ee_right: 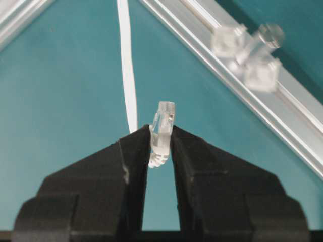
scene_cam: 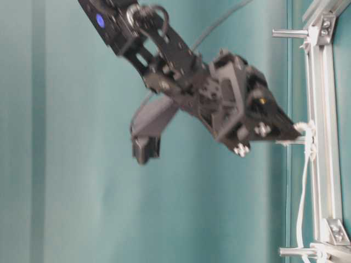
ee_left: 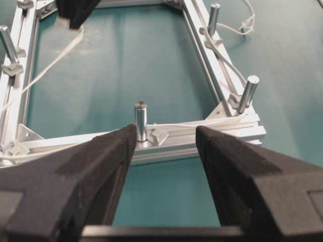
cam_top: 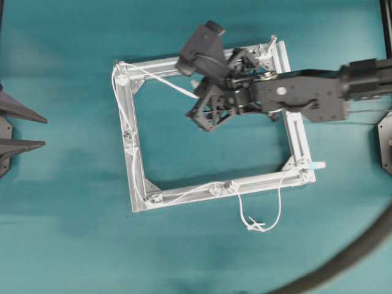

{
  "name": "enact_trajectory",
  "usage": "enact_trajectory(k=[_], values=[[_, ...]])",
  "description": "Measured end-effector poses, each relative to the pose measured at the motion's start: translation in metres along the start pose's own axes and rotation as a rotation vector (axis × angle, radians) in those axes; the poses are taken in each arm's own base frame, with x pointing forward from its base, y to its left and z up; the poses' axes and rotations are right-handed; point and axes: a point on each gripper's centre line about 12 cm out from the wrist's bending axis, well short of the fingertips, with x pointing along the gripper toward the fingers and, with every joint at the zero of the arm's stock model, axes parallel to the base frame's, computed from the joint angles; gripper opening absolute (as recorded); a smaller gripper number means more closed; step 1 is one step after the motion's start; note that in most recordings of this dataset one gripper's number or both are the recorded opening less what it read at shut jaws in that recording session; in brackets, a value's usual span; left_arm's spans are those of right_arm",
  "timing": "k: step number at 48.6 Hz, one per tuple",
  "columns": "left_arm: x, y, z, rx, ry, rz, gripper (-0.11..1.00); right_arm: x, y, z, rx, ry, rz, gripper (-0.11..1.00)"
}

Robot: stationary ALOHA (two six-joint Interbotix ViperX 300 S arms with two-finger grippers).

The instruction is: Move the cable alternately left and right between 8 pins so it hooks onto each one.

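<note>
The right gripper [ee_right: 161, 143] is clenched on the clear plug at the free end of the cable [cam_top: 174, 86], hovering inside the frame [cam_top: 208, 190] near its 12 o'clock bar. From the plug the cord runs toward the 10 o'clock corner, down the 9 o'clock bar and along the 6 o'clock bar, with a loose loop on the tabletop [cam_top: 73, 245] at about 5 o'clock. The left gripper [ee_left: 164, 151] is released, facing a pin [ee_left: 140, 120]. Judged from here, the next pin [ee_right: 267, 38] lies at the gripper's 1 o'clock: keep light tension, carry the cord low around the peg's outer side, and avoid snagging.
</note>
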Motion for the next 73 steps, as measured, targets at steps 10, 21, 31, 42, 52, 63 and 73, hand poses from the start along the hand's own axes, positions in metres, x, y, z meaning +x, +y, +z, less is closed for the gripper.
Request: enact_trajectory(k=[10,21,31,42,52,63,73], values=[[0.0,0.0,0.001,0.0,-0.003,0.0,0.63,-0.014,-0.014,-0.015,0.003,0.029,-0.026,0.15],[0.0,0.0,0.001,0.0,-0.003,0.0,0.63,-0.019,-0.024,-0.029,-0.023,0.073,-0.05,0.15],[0.0,0.0,0.0,0.0,-0.002,0.0,0.63,-0.031,-0.035,-0.038,-0.059,0.119,-0.078,0.15],[0.0,0.0,0.0,-0.002,0.0,0.0,0.63,-0.038,-0.066,-0.05,-0.078,0.169,-0.138,0.15],[0.0,0.0,0.0,0.0,-0.002,0.0,0.63,-0.039,-0.097,-0.054,-0.066,0.177,-0.194,0.15],[0.0,0.0,0.0,0.0,-0.002,0.0,0.63,-0.038,-0.119,-0.048,-0.184,0.137,-0.302,0.15],[0.0,0.0,0.0,0.0,-0.002,0.0,0.63,-0.042,-0.138,-0.039,-0.229,0.085,-0.425,0.15]])
